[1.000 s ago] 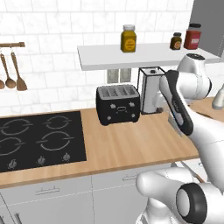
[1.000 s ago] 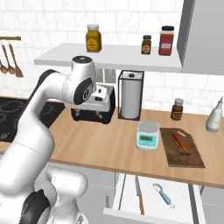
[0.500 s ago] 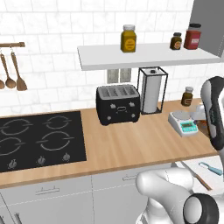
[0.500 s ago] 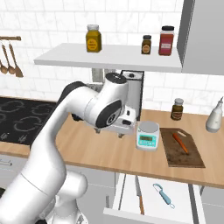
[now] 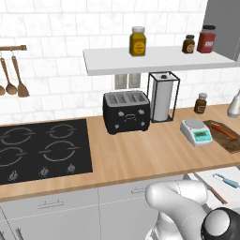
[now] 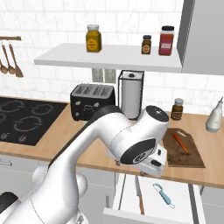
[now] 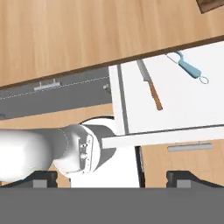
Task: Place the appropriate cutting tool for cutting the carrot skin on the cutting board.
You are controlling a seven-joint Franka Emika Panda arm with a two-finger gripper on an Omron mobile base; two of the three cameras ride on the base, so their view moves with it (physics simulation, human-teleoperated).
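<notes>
Peeler (image 7: 189, 67), blue-handled, lies flat in the open drawer (image 7: 175, 109) beside a knife (image 7: 150, 87): light, stiff, slim; best pinched across its handle. Tool (image 7: 113, 178) spread wide, grasping nothing.

In the left base view the cutting board (image 5: 228, 137) ran off the right edge, so only part of it showed, and the carrot (image 5: 223, 130) on it was too small to make out in detail. In the right base view the arm's white body covered the kitchen scale. In the hand view only a dark corner of the board appeared at the top edge.
</notes>
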